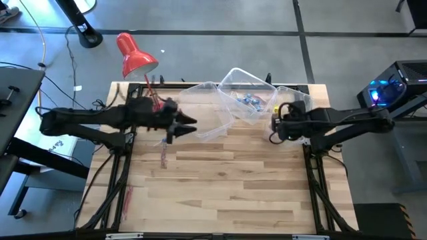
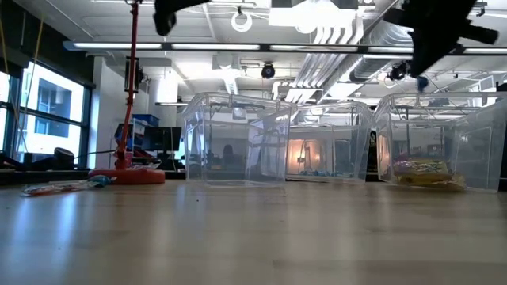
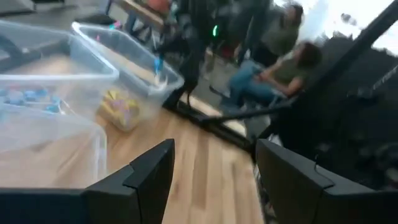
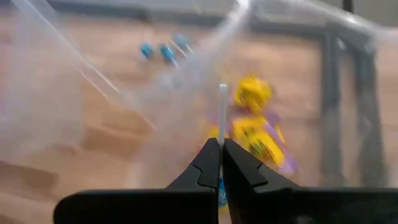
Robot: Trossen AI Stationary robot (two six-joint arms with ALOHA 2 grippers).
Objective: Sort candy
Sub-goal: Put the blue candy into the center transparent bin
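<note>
Pinched shut on a thin white stick [image 4: 222,112], your right gripper [image 4: 222,163] hangs above the bin of yellow packets [image 4: 254,134]; carry the blue sweet to the middle bin [image 1: 248,90] first. Left gripper [image 3: 211,168] waits, fingers spread, empty.

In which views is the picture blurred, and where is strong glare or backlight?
Left wrist view: everything is smeared, the clear bins and a seated person. Right wrist view: the yellow candy is soft. Low view: bright ceiling lights leave both arms as dark silhouettes. High view: evenly lit, fairly sharp.
</note>
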